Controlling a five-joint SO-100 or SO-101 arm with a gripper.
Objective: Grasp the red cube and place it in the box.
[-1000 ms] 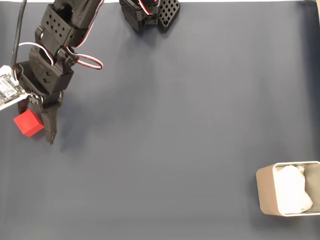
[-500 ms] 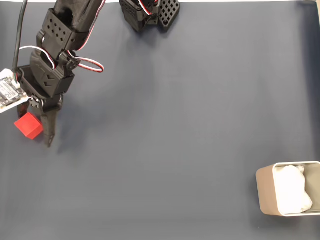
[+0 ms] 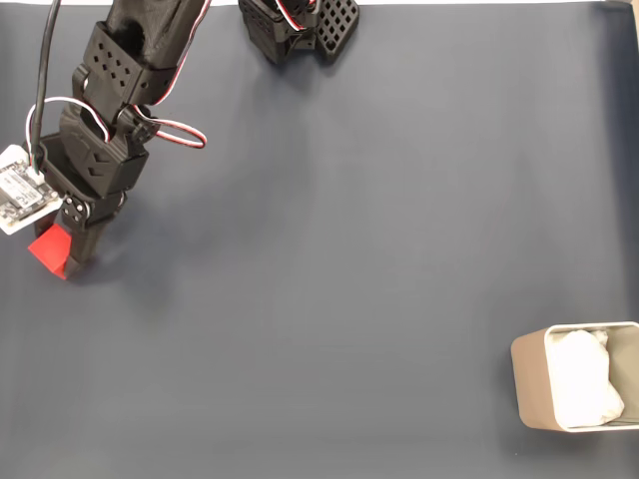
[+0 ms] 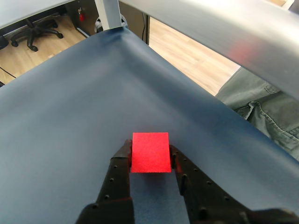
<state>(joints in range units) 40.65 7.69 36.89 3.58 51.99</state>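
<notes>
Currently your gripper [image 4: 150,156] is clamped on the red cube [image 4: 150,152] at the left edge of the fixed view, near the fingertips. Lift slowly: so shallow a grip could let it slip before reaching the box [image 3: 530,379] at lower right.

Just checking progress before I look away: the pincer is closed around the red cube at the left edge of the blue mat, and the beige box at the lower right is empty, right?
Not quite. The box isn't empty: the fixed view shows crumpled white paper inside. The rest holds: the pincer grips the red cube at the mat's left edge.
</notes>
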